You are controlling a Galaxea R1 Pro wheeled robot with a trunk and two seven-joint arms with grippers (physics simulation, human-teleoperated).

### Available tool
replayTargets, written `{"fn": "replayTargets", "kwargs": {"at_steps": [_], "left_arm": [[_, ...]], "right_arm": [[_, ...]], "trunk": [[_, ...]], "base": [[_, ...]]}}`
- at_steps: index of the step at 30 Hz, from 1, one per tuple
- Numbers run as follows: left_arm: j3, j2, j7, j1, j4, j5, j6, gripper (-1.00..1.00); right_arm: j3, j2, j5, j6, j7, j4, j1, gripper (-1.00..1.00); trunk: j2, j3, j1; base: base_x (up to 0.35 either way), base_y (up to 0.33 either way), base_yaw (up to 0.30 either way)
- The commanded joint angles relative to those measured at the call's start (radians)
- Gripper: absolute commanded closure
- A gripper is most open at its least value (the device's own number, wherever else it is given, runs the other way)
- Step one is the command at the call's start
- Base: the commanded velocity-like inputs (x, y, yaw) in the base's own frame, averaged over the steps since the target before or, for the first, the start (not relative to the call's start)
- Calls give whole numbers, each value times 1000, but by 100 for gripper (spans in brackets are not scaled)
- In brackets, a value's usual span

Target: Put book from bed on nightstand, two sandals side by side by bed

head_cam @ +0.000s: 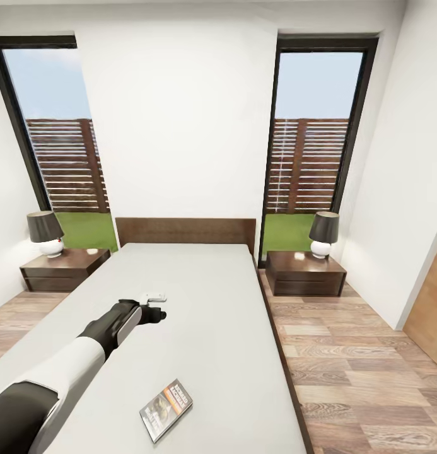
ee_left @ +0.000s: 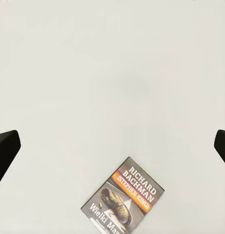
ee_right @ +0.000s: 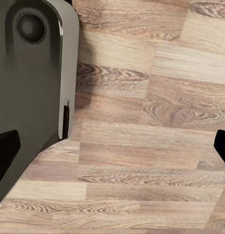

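From the head view, the bedroom is plain white walls around two tall black-framed windows [head_cam: 313,145], each showing a slatted brown fence and a strip of grass. The bed [head_cam: 199,302] runs down the middle: a smooth, matte light-grey mattress against a flat dark-brown headboard [head_cam: 185,232]. On each side of the headboard stands a low, boxy dark-wood nightstand, the near-left one [head_cam: 65,268] and the right one [head_cam: 304,272], both with glossy tops and each carrying a lamp [head_cam: 323,234] with a round white base and a dark tapered shade. The floor [head_cam: 363,366] is wood plank with strong grain. The left arm, white then black, reaches out over the mattress, its left gripper [head_cam: 159,309] above the grey surface. The book [head_cam: 166,410], a thin rectangular paperback, lies flat on the mattress near the foot, well apart from that gripper.

In the left wrist view, two dark fingertips [ee_left: 5,151] sit wide apart, holding nothing; the book [ee_left: 123,204] lies tilted on the mattress, with an orange band, white lettering and a dark shoe picture.

In the right wrist view, the fingertips [ee_right: 6,148] likewise stand spread and empty above grained planks, beside a rounded dark-and-grey robot body panel [ee_right: 34,83].
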Motion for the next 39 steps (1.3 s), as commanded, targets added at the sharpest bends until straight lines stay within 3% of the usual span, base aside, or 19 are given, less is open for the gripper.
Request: {"fn": "replayTargets", "kwargs": {"at_steps": [1,39], "left_arm": [[-7,1,4,-1,-2,8,4,-100],[-7,1,4,-1,-3,7,3,-100]], "right_arm": [[7,0,-11,-6,5,2,2,-100],[9,2,-11,-6,5,2,38,-100]], "trunk": [[-1,-2,0],[-1,-2,0]], "base": [[0,0,0],[22,0,0]]}}
